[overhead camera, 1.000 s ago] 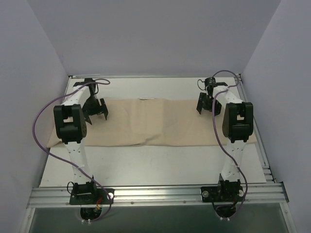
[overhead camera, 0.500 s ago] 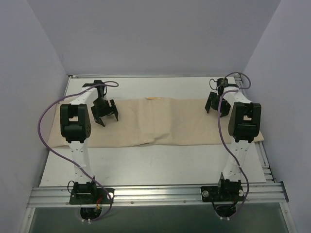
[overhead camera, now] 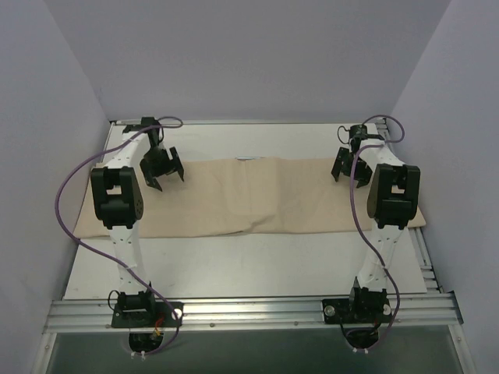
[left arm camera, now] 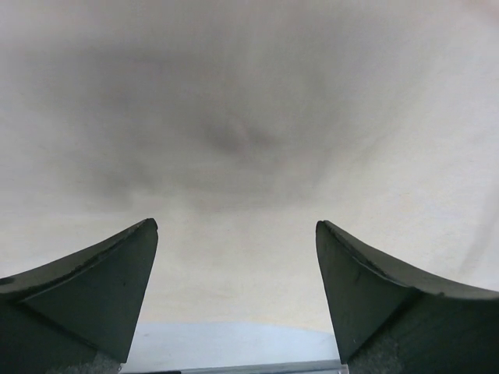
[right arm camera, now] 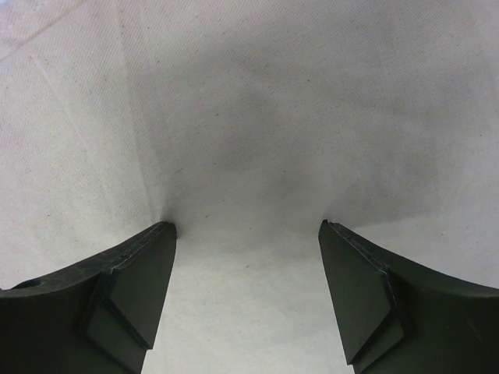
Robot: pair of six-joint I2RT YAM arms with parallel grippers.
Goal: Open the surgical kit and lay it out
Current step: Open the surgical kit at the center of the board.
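Looking down on the table (overhead camera: 257,265): a long beige cloth (overhead camera: 257,195) spread left to right across the far half, mostly flat, with soft creases near the middle and a rumpled near edge just left of centre. Reaches almost from one side wall to the other. Left end partly hidden behind the left arm (overhead camera: 117,202), right corner poking out past the right arm (overhead camera: 390,195). At the far edge, near the middle, a thin pale sliver, too small to tell what.

Over to the left gripper (overhead camera: 161,167): poised over the cloth's left part, close to the far edge, pointing down. Wide apart, those fingers (left arm camera: 101,288), with nothing between them but cloth, blurred and shadowed from this close. Hard to say whether touching or just above. At the bottom of that wrist view, a strip of bare table past the cloth's edge.

Now the right gripper (overhead camera: 348,165): down over the cloth's right part, also near the far edge. Spread wide too, gripping nothing. Tips look to be right on the fabric, with faint creases fanning out from the left one. Across the top left corner of that wrist view, a seam or fold line.
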